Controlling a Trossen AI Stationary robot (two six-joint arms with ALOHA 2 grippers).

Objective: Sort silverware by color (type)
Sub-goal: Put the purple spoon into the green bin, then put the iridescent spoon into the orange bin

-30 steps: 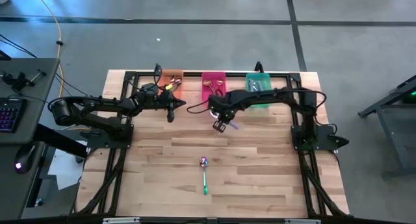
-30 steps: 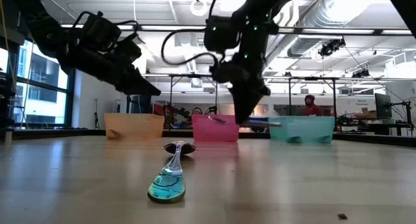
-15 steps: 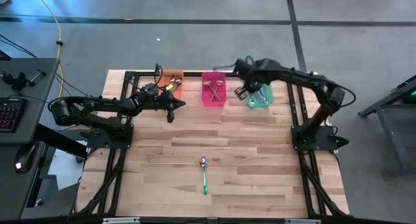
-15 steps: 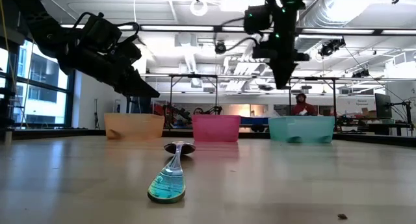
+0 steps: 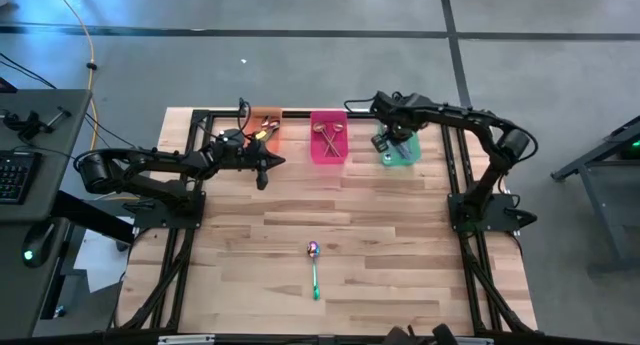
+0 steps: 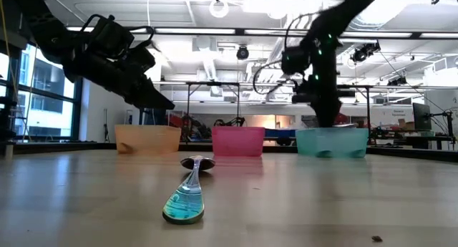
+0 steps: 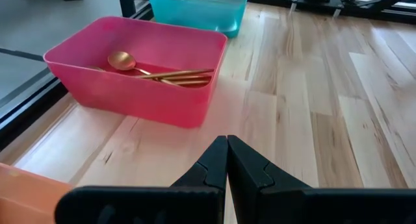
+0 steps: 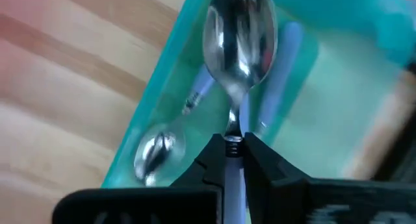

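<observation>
My right gripper [image 5: 385,141] is over the green bin [image 5: 400,151], shut on a silver spoon [image 8: 239,36] with a pale purple handle. Other silver spoons [image 8: 156,149] lie in that bin. A spoon with a rainbow bowl and green handle [image 5: 314,266] lies flat on the table's near middle; it also shows in the low view [image 6: 187,195]. My left gripper [image 5: 262,171] is shut and empty, above the table in front of the orange bin [image 5: 265,125]. The pink bin [image 7: 130,87] holds gold spoons [image 7: 159,73]. My right gripper pinches the spoon between its two fingers at the thin neck [image 8: 233,128], where the handle meets the bowl. The fingers come from above, pointing down, and stand across the spoon. The bowl sticks out beside the fingertips, clear above the green bin's floor.
The three bins stand in a row at the table's far edge, inside a black frame rail [image 5: 300,113]. Bare wood [image 5: 400,245] lies between the bins and the near edge. A small dark crumb [image 6: 376,238] lies near the front right.
My right gripper has carried the spoon from in front of the pink bin up and toward the table's far right, then down over the green bin. It stays shut on the spoon.
</observation>
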